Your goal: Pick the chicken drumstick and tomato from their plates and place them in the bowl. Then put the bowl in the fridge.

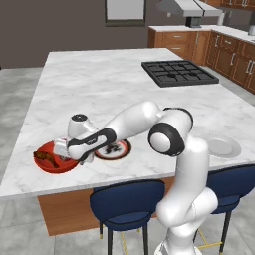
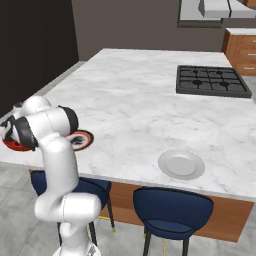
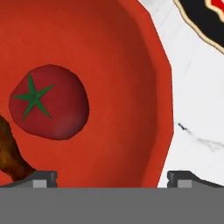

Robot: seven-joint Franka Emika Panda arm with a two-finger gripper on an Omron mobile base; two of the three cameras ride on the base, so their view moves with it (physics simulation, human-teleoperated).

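Observation:
The red bowl (image 1: 54, 164) sits near the counter's front left corner. In it lie the dark-red tomato (image 3: 49, 101) with its green stem star and the brown chicken drumstick (image 3: 8, 155); the drumstick (image 1: 45, 158) lies at the bowl's left side. My gripper (image 3: 111, 179) hangs low over the bowl, open and holding nothing. One fingertip (image 3: 43, 178) is above the bowl's inside, the other above the counter, so the jaws straddle the rim. The dark-rimmed plate (image 1: 119, 149) lies right beside the bowl, partly hidden by my arm. The pale plate (image 1: 222, 147) lies bare to the right. The fridge is out of view.
A black stove top (image 1: 178, 72) is set into the far right of the marble island. Blue stools (image 1: 127, 201) stand under the counter's front edge. Wooden cabinets (image 1: 234, 55) line the back right wall.

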